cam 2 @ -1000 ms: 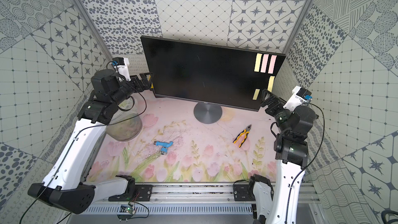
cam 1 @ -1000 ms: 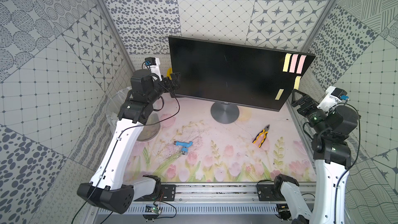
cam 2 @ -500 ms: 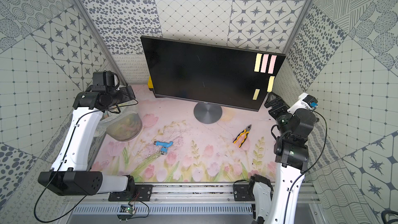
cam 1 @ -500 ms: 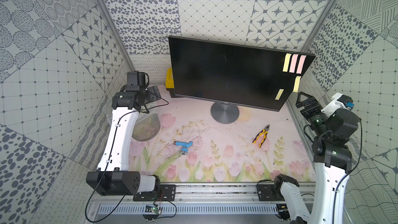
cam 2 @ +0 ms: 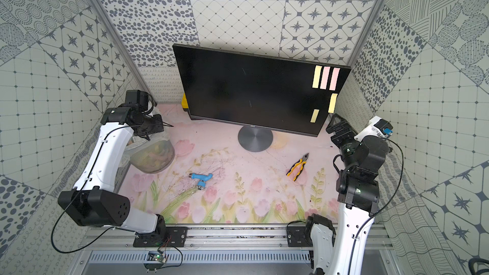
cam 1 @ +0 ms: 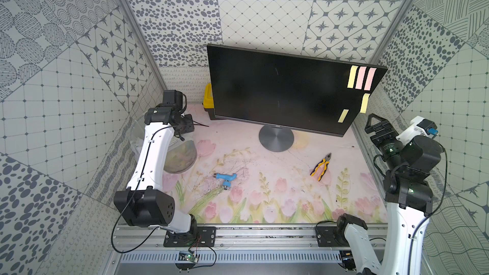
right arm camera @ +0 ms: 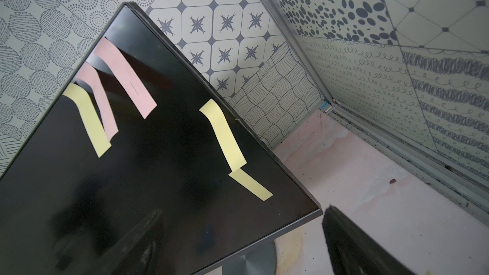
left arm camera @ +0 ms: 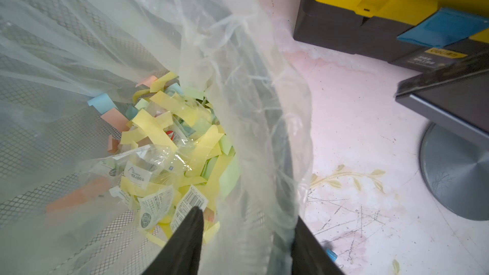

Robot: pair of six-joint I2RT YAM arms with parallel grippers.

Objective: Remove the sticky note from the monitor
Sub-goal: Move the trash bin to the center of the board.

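Far centre of the floral mat (cam 1: 277, 197): monitor (cam 1: 277, 96), upright on its grey disc stand, with five sticky notes (cam 1: 361, 78) (three yellow, two pink) on the right part of its screen. Left side: left gripper (left arm camera: 247, 215) over the lined mesh waste bin (left arm camera: 79, 128) holding paper strips, jaws partly apart, nothing held. Right side: right gripper (cam 1: 373, 124) near the monitor's lower right corner, jaws spread wide, empty; pliers (cam 1: 321, 166) and blue fitting (cam 1: 225, 178) lie nearer on the mat.
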